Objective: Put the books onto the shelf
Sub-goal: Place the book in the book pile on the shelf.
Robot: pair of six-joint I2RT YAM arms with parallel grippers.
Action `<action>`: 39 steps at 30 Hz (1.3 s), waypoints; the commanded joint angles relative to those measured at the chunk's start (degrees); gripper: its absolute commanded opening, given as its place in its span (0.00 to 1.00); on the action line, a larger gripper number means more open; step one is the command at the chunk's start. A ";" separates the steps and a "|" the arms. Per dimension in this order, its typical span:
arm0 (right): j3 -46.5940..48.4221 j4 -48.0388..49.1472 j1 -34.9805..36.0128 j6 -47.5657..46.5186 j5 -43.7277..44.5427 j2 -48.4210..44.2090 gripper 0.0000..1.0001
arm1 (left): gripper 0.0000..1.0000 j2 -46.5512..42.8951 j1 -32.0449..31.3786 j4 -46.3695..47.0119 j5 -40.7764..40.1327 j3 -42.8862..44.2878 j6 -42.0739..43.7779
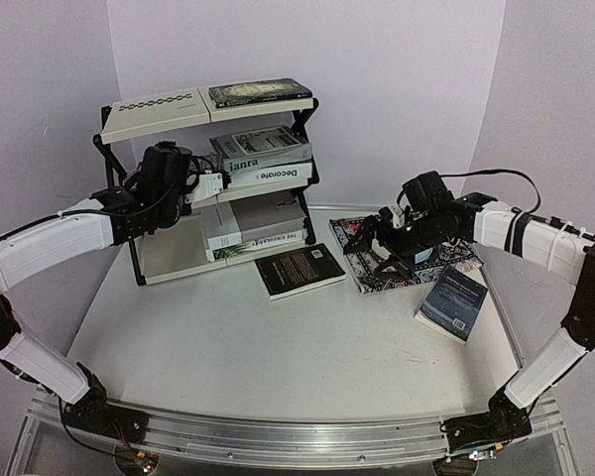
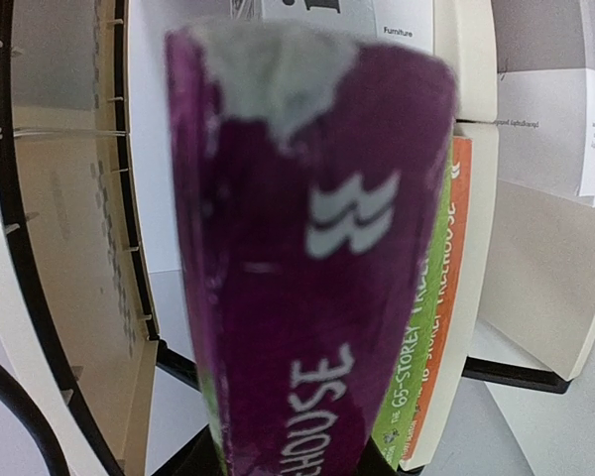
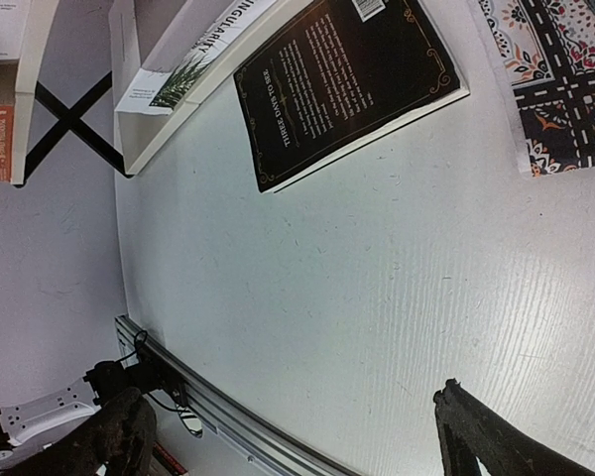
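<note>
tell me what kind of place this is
Probably a robot lab test bench: plain backdrop walls, two arms bolted to a metal rail at the table edge, and a small shelf staged with books.

the three-tier shelf (image 1: 154, 117) pairs a black metal frame with matt cream boards. the purple paperback book (image 2: 307, 297) has a slightly shiny, scuffed paper cover. the white worktop (image 1: 278, 347) looks matt, faintly streaked, edged by a brushed aluminium rail (image 1: 297, 438).
</note>
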 commanded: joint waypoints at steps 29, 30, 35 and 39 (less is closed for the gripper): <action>0.95 -1.48 0.01 -0.23 -1.41 0.33 0.98 | 0.01 4.50 7.54 6.19 5.37 5.13 -0.07; 0.95 -1.48 0.00 -0.25 -1.41 0.36 0.98 | 0.03 4.51 7.54 6.21 5.40 5.16 -0.21; 0.92 -1.48 -0.02 -0.30 -1.47 0.45 0.98 | 0.23 4.30 7.54 6.14 5.25 5.31 -0.79; 1.09 -1.44 -0.02 -0.34 -1.49 0.68 0.98 | 0.43 3.54 7.46 5.27 5.56 5.16 -2.24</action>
